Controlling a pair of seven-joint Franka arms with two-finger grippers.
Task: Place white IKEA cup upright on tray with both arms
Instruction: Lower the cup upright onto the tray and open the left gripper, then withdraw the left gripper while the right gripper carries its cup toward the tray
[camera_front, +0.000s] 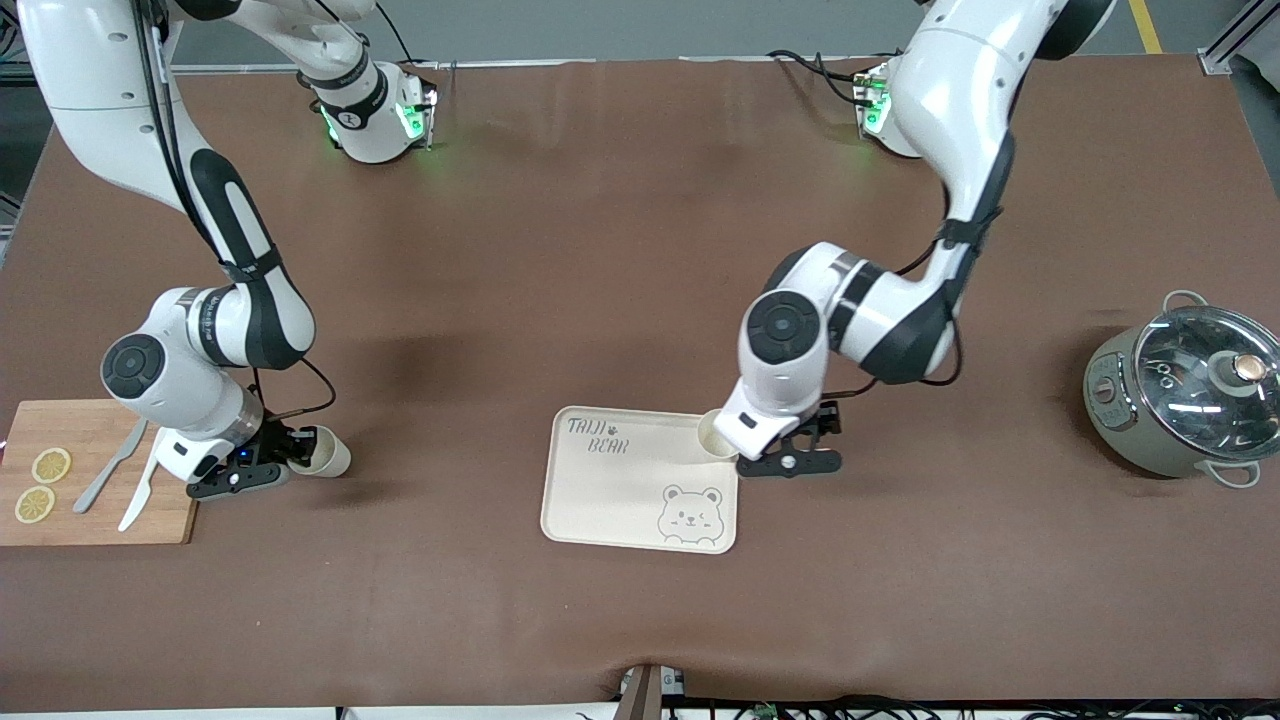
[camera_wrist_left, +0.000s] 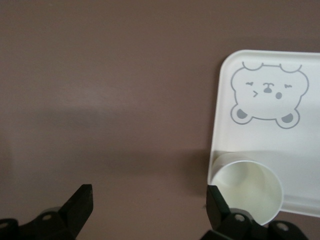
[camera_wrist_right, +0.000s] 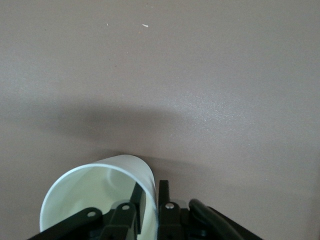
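Note:
A cream tray (camera_front: 620, 490) with a bear drawing lies mid-table. One white cup (camera_front: 717, 435) stands upright in the tray's corner toward the left arm's end. My left gripper (camera_front: 790, 462) is open and empty, raised over the bare table beside that corner. In the left wrist view the cup (camera_wrist_left: 247, 192) on the tray (camera_wrist_left: 260, 140) sits just outside one finger (camera_wrist_left: 217, 205), not between the two. My right gripper (camera_front: 300, 447) is shut on the wall of a second white cup (camera_front: 328, 452), tilted low beside the cutting board. In the right wrist view (camera_wrist_right: 150, 197) one finger is inside this cup (camera_wrist_right: 95, 200) and one outside.
A wooden cutting board (camera_front: 95, 520) with two lemon slices (camera_front: 50, 465) and two knives (camera_front: 135, 490) lies at the right arm's end. A grey pot (camera_front: 1180, 395) with a glass lid stands at the left arm's end.

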